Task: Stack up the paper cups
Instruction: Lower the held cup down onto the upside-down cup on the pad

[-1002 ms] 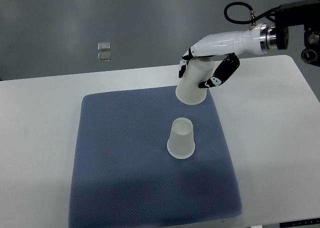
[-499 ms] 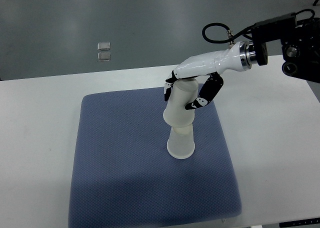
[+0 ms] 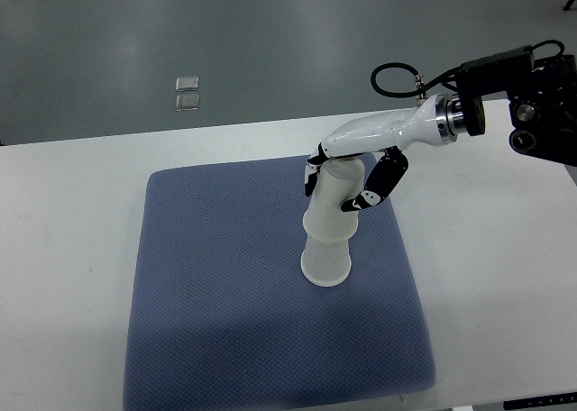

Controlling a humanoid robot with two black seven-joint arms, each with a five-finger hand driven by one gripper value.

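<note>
Right hand (image 3: 353, 172): white shell with black fingers (image 3: 377, 184), arm entering from the right edge. The fingers are curled around the upper paper cup (image 3: 334, 204), thumb side on the cup's right, remaining fingers on its left, gripping near the closed top end.

Upper paper cup: translucent white, upside down, held between the fingers. Its open rim sits over the lower paper cup (image 3: 325, 265), so the two are nested partway, the held cup leaning slightly toward the upper right.

Lower paper cup: translucent white, upside down, directly below the fingers, standing with its wide rim on the blue mat (image 3: 225, 321). Only its bottom band shows beneath the held cup.

Blue mat: textured, roughly square, spread beneath the fingers and extending mostly down and to their left; lies flat on the desk (image 3: 63, 249).

Desk: white surface, bare on either side of the mat.

Wrist assembly (image 3: 523, 100): black housing with a looped black cable (image 3: 397, 79), to the right of the fingers near the frame edge.

Two small clear squares (image 3: 187, 93): on the grey floor, well to the upper left of the fingers.
</note>
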